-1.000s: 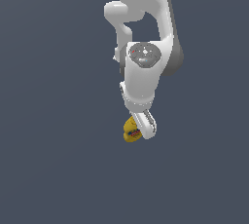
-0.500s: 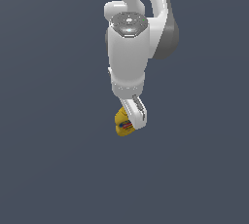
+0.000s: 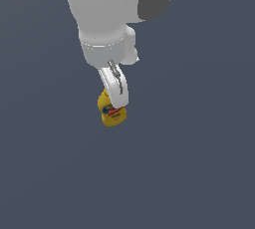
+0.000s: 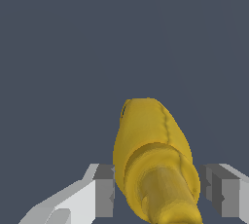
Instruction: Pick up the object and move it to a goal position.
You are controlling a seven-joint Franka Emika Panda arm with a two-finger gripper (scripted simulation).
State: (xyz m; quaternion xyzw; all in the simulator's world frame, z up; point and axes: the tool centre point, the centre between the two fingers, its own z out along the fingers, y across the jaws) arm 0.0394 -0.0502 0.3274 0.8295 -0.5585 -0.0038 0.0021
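The yellow squeeze bottle (image 3: 112, 115) with a red, blue and white label hangs under my gripper (image 3: 118, 102) in the exterior view. One white finger (image 3: 116, 84) lies in front of its upper part. In the wrist view the bottle (image 4: 151, 140) fills the gap between the two grey finger pads (image 4: 104, 189), nozzle end towards the camera. The gripper (image 4: 160, 196) is shut on the bottle, with one pad on each side. The bottle's far side is hidden.
A plain dark grey surface (image 3: 199, 163) fills both views. The white arm body (image 3: 107, 9) takes up the upper middle of the exterior view. No other objects, edges or goal marker show.
The arm has swung and looms larger in the exterior view. The gripper and the bottle in it have moved up and towards the exterior view's left.
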